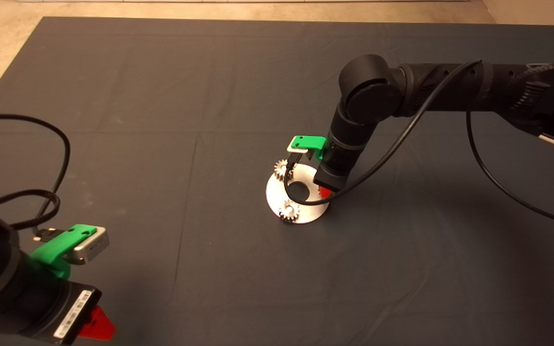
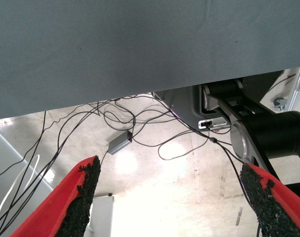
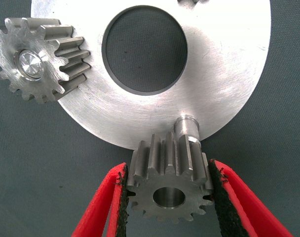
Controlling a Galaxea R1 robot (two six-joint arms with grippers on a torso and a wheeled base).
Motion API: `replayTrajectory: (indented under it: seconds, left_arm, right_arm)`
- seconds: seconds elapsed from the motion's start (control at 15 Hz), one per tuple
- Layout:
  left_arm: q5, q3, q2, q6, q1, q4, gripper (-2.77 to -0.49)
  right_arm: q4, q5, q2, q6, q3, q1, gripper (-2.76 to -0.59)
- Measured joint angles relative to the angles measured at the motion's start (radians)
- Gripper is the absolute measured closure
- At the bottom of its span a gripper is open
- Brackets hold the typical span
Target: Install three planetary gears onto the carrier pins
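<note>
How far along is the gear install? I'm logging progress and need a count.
Two planetary gears already sit on carrier pins: one at the disc's near edge, one at its far left. The right gripper is shut on the third gear, held beside the last bare pin, bore not yet over it. Seating that gear is what remains. The left gripper waits at the lower left.

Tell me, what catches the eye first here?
Probably the shiny carrier disc mid-mat, with two small gears already seated on its pins. Over it, the right hand pinches the third gear between its red fingers, right beside the last bare pin but not on it yet. The left hand waits open at the mat's lower left edge.
</note>
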Motion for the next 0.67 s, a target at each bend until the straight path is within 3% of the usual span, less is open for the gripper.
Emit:
replayTrajectory:
  seconds: [0.67]
  left_arm:
    - [0.000,0.000,0.000,0.000,0.000,0.000,-2.02]
  right_arm:
    - [-0.008,0.000,0.000,0.001,-0.003,0.001,-1.02]
